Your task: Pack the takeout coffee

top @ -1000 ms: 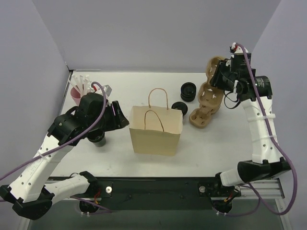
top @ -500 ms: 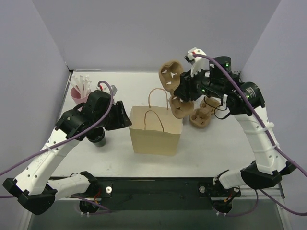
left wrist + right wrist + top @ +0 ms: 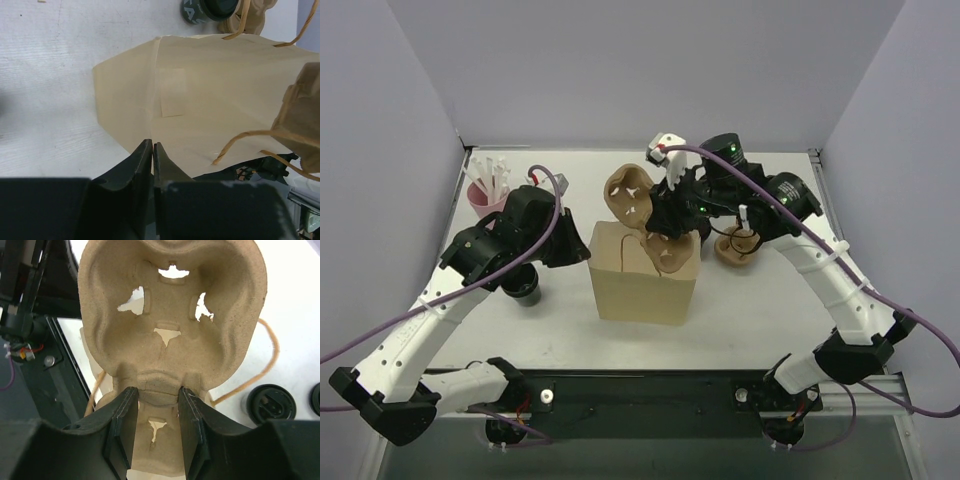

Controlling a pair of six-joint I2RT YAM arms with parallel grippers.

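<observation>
A brown paper bag point(image 3: 640, 285) stands upright in the middle of the table. My left gripper point(image 3: 584, 248) is shut on the bag's left top rim; the left wrist view shows the paper point(image 3: 210, 100) pinched between my gripper's tips point(image 3: 152, 145). My right gripper point(image 3: 667, 213) is shut on a brown pulp cup carrier point(image 3: 630, 195) and holds it tilted over the bag's mouth, its lower end inside. The right wrist view shows the carrier point(image 3: 172, 315) clamped at its narrow waist in my right gripper point(image 3: 157, 390). A small black cup point(image 3: 527, 291), the takeout coffee, stands left of the bag, partly hidden under my left arm.
A pink cup of white sticks point(image 3: 483, 195) stands at the back left. Another pulp carrier point(image 3: 738, 248) lies right of the bag. Dark cups with black lids point(image 3: 268, 402) stand on the table beyond the bag. Grey walls close in the left, back and right.
My right arm has swung the carrier from the back right leftwards to the bag's mouth. My left gripper has closed on the bag's rim.
</observation>
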